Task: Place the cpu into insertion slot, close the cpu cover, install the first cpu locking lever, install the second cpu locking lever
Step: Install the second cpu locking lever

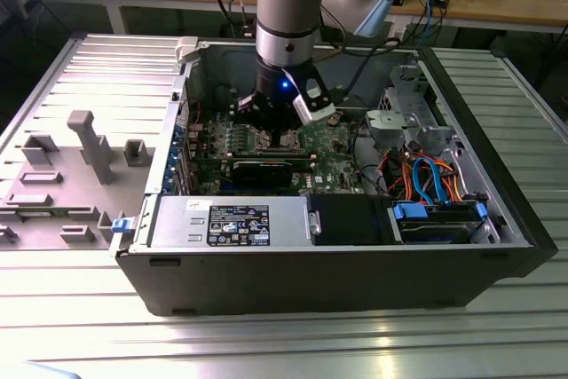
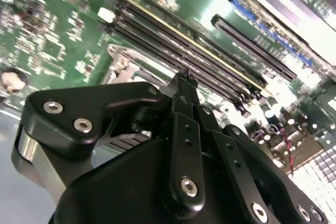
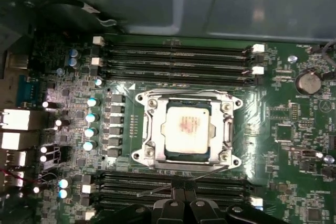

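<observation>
**A:** Looking at the exterior view first: the arm is down inside the open computer case [image 1: 355, 246] on the ribbed metal worktop [image 1: 284, 343], with the pincer [image 1: 273, 123] hovering just over the motherboard's socket area. Can't tell its state from there.

**B:** Second wrist view helps. The pincer [image 2: 184, 80] has its tips pressed together, nothing visibly between them, right by the long black memory slots [image 2: 189, 45].

**A:** And in the first wrist view the cpu [image 3: 185, 129] sits in the insertion slot [image 3: 185, 157], with the cpu cover [image 3: 150, 129] down around it. A thin locking lever [image 3: 202, 173] runs just beside the pincer [image 3: 184, 184] tips.

**B:** Risk, I'd guess: the tips slip off that skinny wire and scrape the memory slots, since they're so close. Whether the lever's hooked, I can't tell.
</observation>
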### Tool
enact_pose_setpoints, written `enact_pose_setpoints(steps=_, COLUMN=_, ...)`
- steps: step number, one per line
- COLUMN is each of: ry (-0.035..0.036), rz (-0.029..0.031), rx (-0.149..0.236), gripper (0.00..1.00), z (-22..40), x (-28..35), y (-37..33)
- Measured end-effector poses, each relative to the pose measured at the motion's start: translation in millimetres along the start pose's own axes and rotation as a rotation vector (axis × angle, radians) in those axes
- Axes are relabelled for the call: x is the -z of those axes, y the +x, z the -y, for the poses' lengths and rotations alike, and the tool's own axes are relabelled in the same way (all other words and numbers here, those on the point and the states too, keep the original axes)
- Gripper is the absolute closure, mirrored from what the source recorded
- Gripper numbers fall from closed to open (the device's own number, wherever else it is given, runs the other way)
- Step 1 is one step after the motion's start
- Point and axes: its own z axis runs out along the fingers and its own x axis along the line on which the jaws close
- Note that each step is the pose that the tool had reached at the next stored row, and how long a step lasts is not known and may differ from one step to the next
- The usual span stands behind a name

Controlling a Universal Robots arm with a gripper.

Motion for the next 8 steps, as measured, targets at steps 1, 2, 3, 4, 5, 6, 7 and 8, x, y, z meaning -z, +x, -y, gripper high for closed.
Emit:
enact_pose_setpoints(steps=1, ry=-0.0001, rz=0.0001, rx=0.0, gripper=0.89, z=-0.1, x=-2.1, y=3.0)
enact_pose_setpoints(steps=2, ry=-0.0002, rz=-0.0001, rx=0.0, gripper=0.89, z=-0.1, x=-4.6, y=4.7)
enact_pose_setpoints(steps=3, ry=0.0001, rz=-0.0006, rx=0.0, gripper=0.89, z=0.0, x=-5.3, y=4.7)
enact_pose_setpoints(steps=4, ry=0.0, rz=-0.0007, rx=0.0, gripper=0.89, z=0.0, x=-5.5, y=4.7)
enact_pose_setpoints(steps=5, ry=-0.0002, rz=-0.0006, rx=0.0, gripper=0.89, z=0.0, x=-5.6, y=4.7)
enact_pose_setpoints(steps=6, ry=-0.0002, rz=-0.0006, rx=0.0, gripper=0.89, z=0.0, x=-5.7, y=4.7)
enact_pose_setpoints(steps=7, ry=-0.0002, rz=-0.0006, rx=0.0, gripper=0.89, z=0.0, x=-5.8, y=4.7)
enact_pose_setpoints(steps=8, ry=-0.0002, rz=-0.0007, rx=0.0, gripper=0.89, z=0.0, x=-5.9, y=4.7)
